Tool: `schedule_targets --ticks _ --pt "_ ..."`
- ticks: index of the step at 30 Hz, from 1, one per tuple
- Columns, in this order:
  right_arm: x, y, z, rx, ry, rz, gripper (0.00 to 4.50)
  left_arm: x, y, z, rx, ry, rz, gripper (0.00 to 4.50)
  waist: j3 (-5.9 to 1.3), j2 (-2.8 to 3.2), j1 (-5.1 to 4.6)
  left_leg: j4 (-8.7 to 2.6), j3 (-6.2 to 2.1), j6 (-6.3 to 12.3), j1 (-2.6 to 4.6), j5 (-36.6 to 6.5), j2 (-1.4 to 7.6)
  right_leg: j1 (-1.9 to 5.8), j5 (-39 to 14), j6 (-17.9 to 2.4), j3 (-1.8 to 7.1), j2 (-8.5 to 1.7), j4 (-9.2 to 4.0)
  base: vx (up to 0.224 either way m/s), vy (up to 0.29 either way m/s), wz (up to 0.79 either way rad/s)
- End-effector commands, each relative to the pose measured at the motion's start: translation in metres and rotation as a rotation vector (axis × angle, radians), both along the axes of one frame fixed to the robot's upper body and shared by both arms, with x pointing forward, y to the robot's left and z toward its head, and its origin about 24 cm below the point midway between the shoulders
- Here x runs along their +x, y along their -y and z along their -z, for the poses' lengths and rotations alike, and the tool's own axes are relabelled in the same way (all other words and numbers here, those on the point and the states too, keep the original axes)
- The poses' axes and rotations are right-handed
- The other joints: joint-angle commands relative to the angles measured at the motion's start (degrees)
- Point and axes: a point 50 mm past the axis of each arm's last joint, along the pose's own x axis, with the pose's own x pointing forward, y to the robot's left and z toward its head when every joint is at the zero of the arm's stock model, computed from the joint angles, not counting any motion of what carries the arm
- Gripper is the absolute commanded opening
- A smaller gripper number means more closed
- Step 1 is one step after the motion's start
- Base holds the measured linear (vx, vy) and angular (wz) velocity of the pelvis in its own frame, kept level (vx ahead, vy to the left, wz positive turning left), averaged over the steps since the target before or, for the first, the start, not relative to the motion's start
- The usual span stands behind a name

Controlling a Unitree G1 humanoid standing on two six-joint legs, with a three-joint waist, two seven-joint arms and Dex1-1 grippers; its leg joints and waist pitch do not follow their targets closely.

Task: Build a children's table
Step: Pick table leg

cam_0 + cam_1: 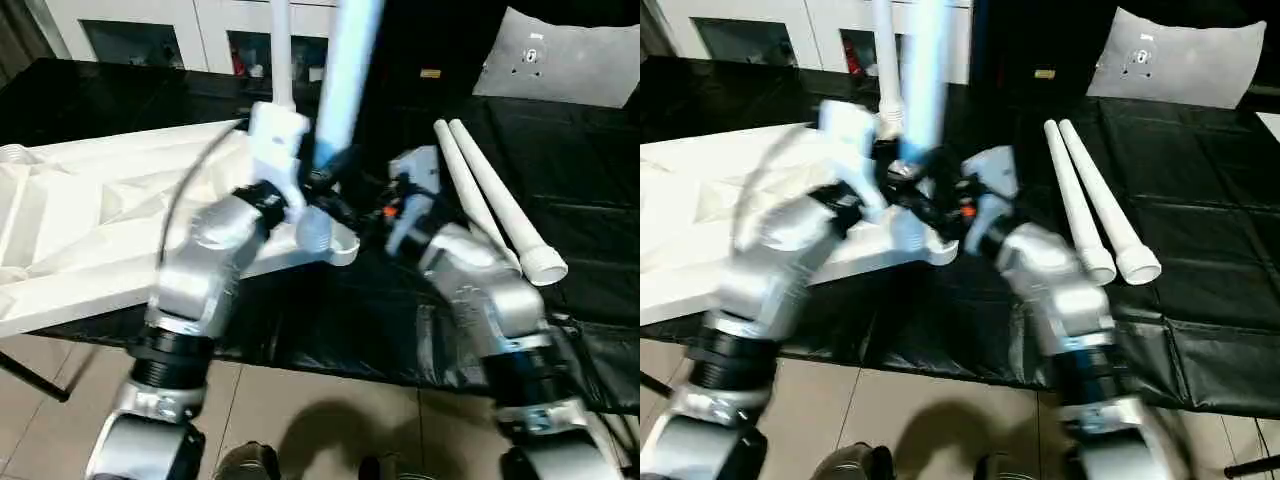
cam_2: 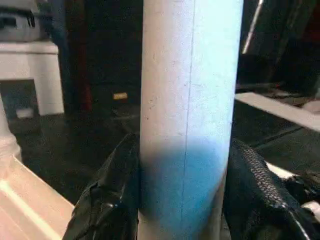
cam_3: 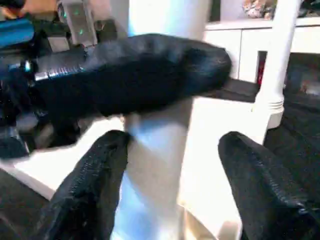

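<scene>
The white tabletop (image 1: 90, 220) lies upside down on the black sheet-covered workbench (image 1: 560, 180), ribbed underside up, stretching away to the left-hand side of both grippers with its near corner socket just under their fingers. It looks like a broad, stiff, light plastic shell, awkward to lift but steady as a base.

A leg (image 1: 350, 70) is held upright above that corner, directly between the fingers of the left gripper (image 2: 182, 200), whose two black pads are clamped against its opposite sides low on the shaft. A second leg (image 1: 282, 50) stands behind, already in the next socket. The right gripper (image 3: 172, 190) faces the same upright leg with its fingers spread apart, the leg rising in the gap without clear contact.

Two spare legs (image 1: 495, 195) lie side by side on the sheet, well off to the outer side of the right gripper.

The legs seem hollow, rigid and smooth, so likely slippery; a hold low down near the thick socket end should give the firmest control when pressing or twisting.
</scene>
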Motion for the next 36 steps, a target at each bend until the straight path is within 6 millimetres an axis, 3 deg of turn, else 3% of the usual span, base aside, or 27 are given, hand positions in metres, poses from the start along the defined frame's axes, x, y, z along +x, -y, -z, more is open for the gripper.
schedule_targets --ticks 1,2,7,11,17,22,27,31,36 --pt "-0.002 0.01 -0.007 -0.012 -0.011 -0.04 3.57 0.001 -0.004 -0.011 -0.057 -0.002 0.047 1.88 -5.89 -0.1 0.12 -3.84 -1.89 0.49 1.68 -9.8 3.31 2.7 -9.6 -11.9 2.73 -4.72 -4.46 0.0 0.0 0.0" --pt "-0.005 0.015 -0.01 -0.009 -0.022 -0.094 3.77 0.003 -0.008 -0.014 -0.076 -0.013 0.059 1.88 -5.93 -0.18 0.29 -3.71 -1.83 0.79 1.75 -9.7 3.14 2.89 -9.8 -12.1 2.72 -4.69 -4.41 0.0 0.0 0.0" --pt "-0.004 0.029 -0.016 0.024 -0.084 -0.159 3.95 0.008 -0.016 -0.019 -0.089 -0.041 0.121 1.88 -5.71 -0.35 0.35 -3.7 -1.95 1.89 1.64 -9.2 3.16 2.82 -11.5 -11.6 2.63 -4.74 -4.59 0.0 0.0 0.0" --pt "0.0 0.039 -0.03 0.063 -0.155 -0.197 3.95 0.007 -0.019 -0.033 -0.255 -0.116 0.299 1.88 -5.63 -0.37 0.33 -3.47 -1.78 1.86 1.66 -8.1 2.85 2.84 -10.7 -13.3 2.55 -4.76 -4.35 0.0 0.0 0.0" --pt "-0.001 0.04 -0.041 0.127 -0.204 -0.277 3.97 0.003 -0.016 -0.045 -0.389 -0.156 0.449 1.88 -5.47 -0.51 0.62 -3.47 -1.73 2.28 1.69 -8.2 2.99 2.79 -11.4 -13.5 2.53 -4.78 -4.58 0.0 0.0 0.0" --pt "-0.003 0.041 -0.046 0.161 -0.206 -0.332 3.97 -0.001 -0.016 -0.047 -0.416 -0.171 0.513 1.88 -5.4 -0.51 0.84 -3.57 -1.75 1.63 1.84 -8.8 3.13 2.73 -13.2 -12.6 2.55 -4.82 -4.67 0.0 0.0 0.0" --pt "-0.007 0.04 -0.047 0.144 -0.185 -0.373 3.97 -0.003 -0.015 -0.045 -0.379 -0.175 0.524 1.88 -5.36 -0.53 1.32 -3.73 -1.84 1.31 1.83 -8.7 3.28 2.67 -14.0 -11.6 2.61 -4.91 -4.79 0.0 0.0 0.0" --pt "-0.007 0.036 -0.043 0.083 -0.167 -0.389 3.97 -0.009 -0.009 -0.038 -0.194 -0.11 0.566 1.88 -5.24 -0.5 1.26 -4.01 -1.94 0.89 1.95 -9.3 3.48 2.43 -15.4 -10.2 2.72 -4.91 -4.91 0.0 0.0 0.0" --pt "-0.01 0.032 -0.038 0.001 -0.159 -0.448 3.97 -0.011 -0.001 -0.038 -0.146 -0.084 0.6 1.88 -5.26 -0.59 1.2 -3.97 -1.88 0.36 1.84 -9.6 3.47 2.62 -15.2 -10.7 2.77 -5.07 -4.82 0.0 0.0 0.0"
